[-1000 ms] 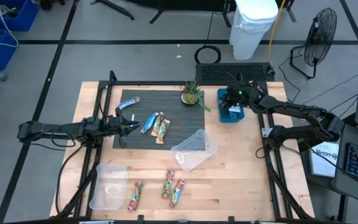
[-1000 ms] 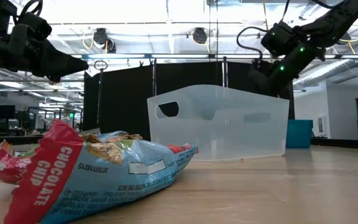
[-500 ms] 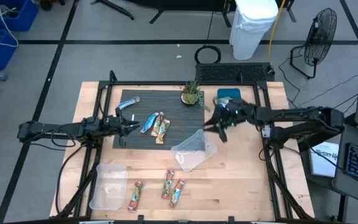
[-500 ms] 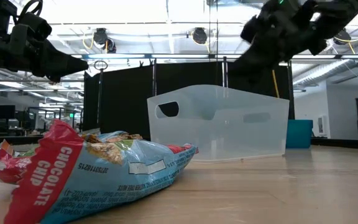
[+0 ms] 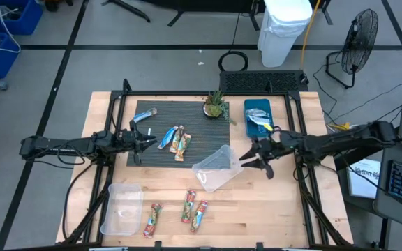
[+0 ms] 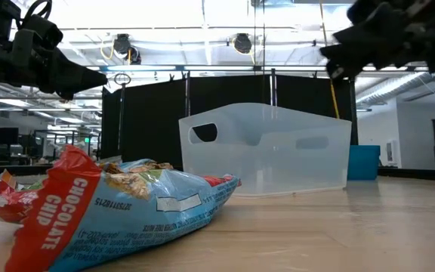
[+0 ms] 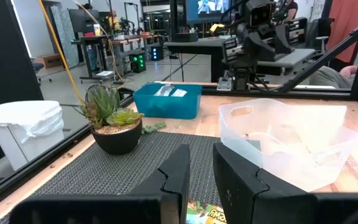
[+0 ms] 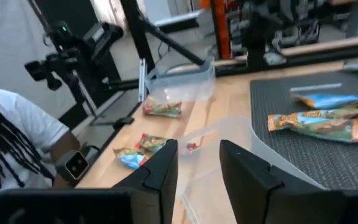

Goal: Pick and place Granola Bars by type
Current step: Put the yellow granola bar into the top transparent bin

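Right pincer (image 5: 262,162) (empty) beside clear bin (image 5: 217,168).

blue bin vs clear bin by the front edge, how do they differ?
The blue bin is opaque and teal; the clear bin is see-through. The blue bin sits at the table's far right beside the plant; the clear bin sits near the front left. The blue bin holds silvery bars; the clear bin looks empty. Both are small, rectangular, upright and open-topped.

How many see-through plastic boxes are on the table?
2: one clear bin lies tilted mid-table beside the dark mat; the other clear bin sits at the table's front left corner.
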{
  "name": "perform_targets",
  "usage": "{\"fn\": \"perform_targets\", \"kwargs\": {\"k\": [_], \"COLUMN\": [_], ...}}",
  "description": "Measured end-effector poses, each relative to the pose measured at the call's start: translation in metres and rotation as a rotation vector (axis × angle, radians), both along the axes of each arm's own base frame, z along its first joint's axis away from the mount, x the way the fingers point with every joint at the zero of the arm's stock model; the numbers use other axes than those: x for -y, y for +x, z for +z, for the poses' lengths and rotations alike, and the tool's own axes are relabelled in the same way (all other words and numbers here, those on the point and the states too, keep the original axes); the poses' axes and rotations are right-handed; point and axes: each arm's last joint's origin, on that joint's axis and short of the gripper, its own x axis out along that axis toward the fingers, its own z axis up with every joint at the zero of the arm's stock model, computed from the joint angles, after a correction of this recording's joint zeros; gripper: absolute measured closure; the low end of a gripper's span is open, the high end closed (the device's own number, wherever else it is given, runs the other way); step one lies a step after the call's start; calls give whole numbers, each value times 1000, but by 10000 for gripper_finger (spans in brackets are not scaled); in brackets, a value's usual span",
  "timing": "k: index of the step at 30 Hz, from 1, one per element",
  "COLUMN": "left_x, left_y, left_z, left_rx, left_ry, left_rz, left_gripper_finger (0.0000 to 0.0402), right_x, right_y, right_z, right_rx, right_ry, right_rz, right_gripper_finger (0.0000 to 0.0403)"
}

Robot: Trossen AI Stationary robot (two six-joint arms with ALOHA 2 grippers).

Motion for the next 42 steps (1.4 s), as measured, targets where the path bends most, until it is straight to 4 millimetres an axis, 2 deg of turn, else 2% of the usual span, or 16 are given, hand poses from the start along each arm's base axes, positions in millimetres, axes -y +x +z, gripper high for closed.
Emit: {"fn": "perform_targets", "kwargs": {"k": [4,8,20,27,42], "left_x": [0,0,0,0,0], "left_y": [0,0,0,0,0], "left_z": [0,0,0,0,0], "left_rx": [0,0,0,0,0], "left_ry": [0,0,0,0,0], "left_rz": [0,0,0,0,0], "left_gripper_finger": [325,325,325,325,325], "right_x": [-3,-6,-16,-15,-11], "right_y": [-19,-29,-45,-54,-71], "right_z": [-2,-5,-2,-4,3], "right_rx": [77,118,144,120,221], "right_ry": [-13,-33,-98,-116,-214], "right_rz": [-69,-87,8,15,16], "right_gripper_finger": [294,294,302,311,314]}}
